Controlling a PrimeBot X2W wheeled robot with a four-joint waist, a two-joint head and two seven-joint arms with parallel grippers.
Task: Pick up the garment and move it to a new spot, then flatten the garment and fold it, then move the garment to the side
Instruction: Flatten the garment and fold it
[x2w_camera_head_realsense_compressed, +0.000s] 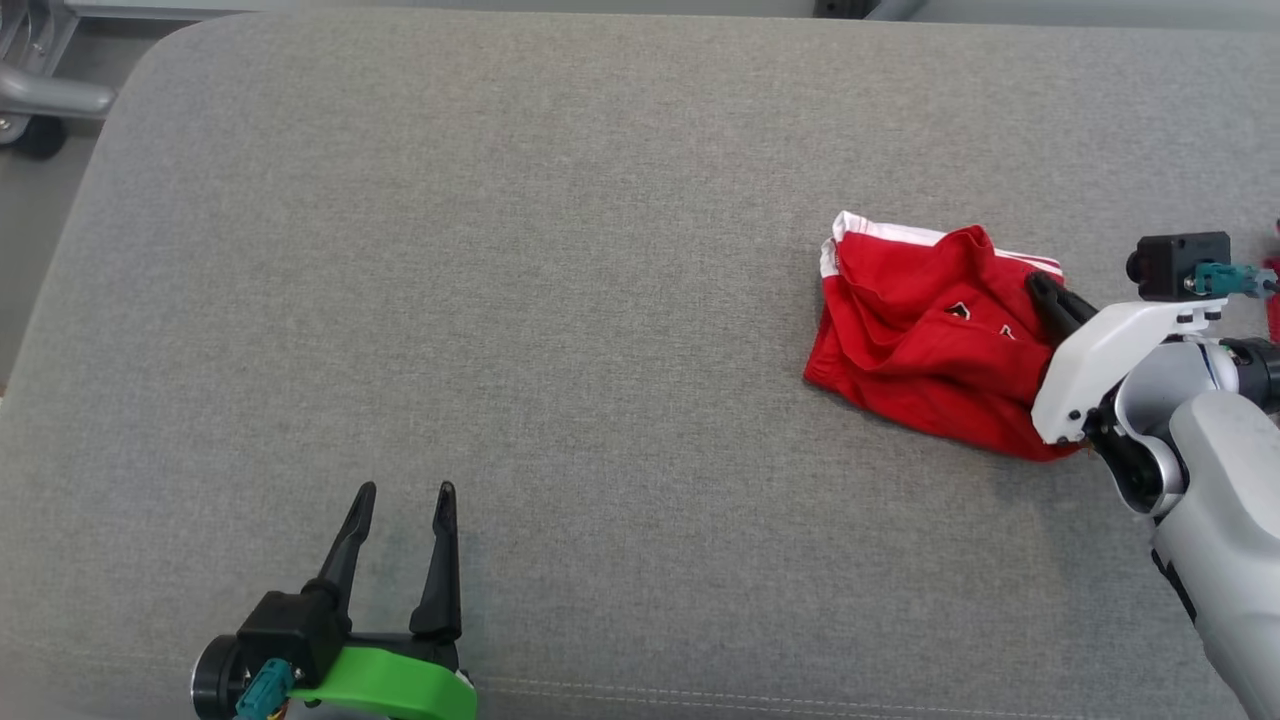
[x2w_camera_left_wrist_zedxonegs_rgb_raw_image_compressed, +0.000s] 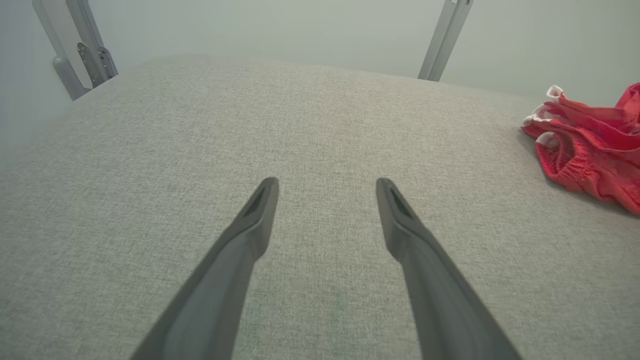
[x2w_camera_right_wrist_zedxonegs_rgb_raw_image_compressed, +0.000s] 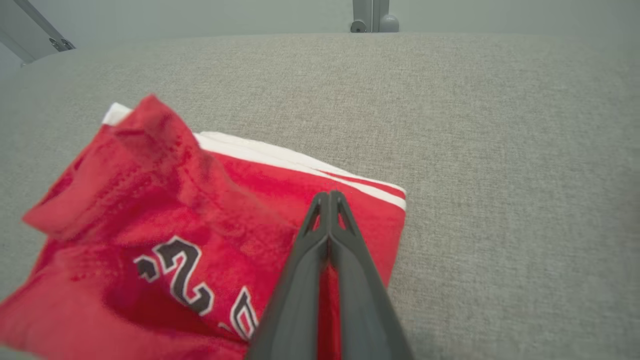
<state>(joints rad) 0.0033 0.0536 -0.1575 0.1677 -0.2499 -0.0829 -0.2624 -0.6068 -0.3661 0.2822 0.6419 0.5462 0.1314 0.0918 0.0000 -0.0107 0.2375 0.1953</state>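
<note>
Two findings. Saw right tool (x2w_camera_right_wrist_zedxonegs_rgb_raw_image_compressed: 328, 196) pressed together on the striped corner of the garment (x2w_camera_right_wrist_zedxonegs_rgb_raw_image_compressed: 150, 210), crumpled length running left of its tips on the table (x2w_camera_right_wrist_zedxonegs_rgb_raw_image_compressed: 500, 150). Saw left tool (x2w_camera_head_realsense_compressed: 405, 488) spread, empty, garment well off rightward. Judged right arm nearer for lifting.

Head looks down; wrists skim low; all share garment (x2w_camera_head_realsense_compressed: 920, 340).
</note>
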